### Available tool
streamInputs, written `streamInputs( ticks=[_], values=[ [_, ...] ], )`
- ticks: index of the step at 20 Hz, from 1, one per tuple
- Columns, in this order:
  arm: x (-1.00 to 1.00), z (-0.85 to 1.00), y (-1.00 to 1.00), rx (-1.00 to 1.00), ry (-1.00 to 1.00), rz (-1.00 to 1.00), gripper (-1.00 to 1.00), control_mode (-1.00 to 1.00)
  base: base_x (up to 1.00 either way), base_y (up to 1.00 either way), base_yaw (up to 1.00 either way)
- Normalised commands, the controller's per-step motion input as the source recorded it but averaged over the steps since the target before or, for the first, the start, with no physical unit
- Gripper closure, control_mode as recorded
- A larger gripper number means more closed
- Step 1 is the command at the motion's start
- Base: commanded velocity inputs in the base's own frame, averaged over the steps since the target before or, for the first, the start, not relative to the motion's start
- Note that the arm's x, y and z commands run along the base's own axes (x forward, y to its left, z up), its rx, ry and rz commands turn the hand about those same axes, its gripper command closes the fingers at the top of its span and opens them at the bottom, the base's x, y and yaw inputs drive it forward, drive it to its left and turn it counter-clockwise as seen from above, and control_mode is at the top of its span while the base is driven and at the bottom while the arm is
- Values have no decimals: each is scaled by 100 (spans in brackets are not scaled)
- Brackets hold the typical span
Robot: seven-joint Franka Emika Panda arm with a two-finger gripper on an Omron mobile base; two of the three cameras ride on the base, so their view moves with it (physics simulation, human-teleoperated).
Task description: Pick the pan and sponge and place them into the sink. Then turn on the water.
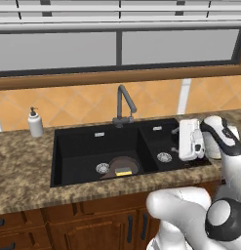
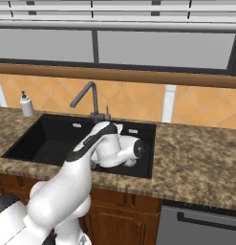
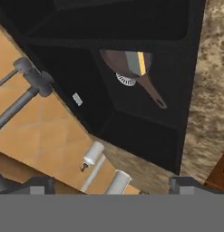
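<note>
Sink [image 1: 73, 146], black and double-basined, is set into the speckled brown worktop [image 1: 24, 171]. Its large basin holds the pan [image 1: 123, 166], a round dark brown one lying flat on the basin floor just beside the silver drain [image 1: 102, 168]. The sponge [image 1: 124, 171] sits in the pan, yellow edge and grey-blue top showing. In the hand view the pan's handle [image 3: 152, 94] runs out from the pan across the basin floor, and the sponge lies on the pan's round part. The small basin has its own silver drain [image 1: 164, 156]; I cannot tell whether anything else lies in it, as the arm hides part of it.

The faucet [image 1: 124, 105], dark grey and angular, stands at the back rim between the two basins, its spout reaching over the large one. A white soap bottle [image 1: 35, 122] stands on the worktop left of the sink, near the tiled wall.

The gripper [image 1: 176, 141] hangs over the small basin, near the faucet's base, its jaws spread wide and holding nothing.
</note>
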Motion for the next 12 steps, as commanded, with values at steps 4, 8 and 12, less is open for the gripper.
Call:
streamInputs(
  ticks=[4, 8, 12],
  values=[
    [73, 18, -5, 25, 24, 6, -100, -100, 0, 0, 0],
    [77, 15, -2, 14, 18, 6, -100, -100, 0, 0, 0],
    [80, 0, 0, 6, 2, 4, -100, -100, 0, 0, 0]
  ],
)
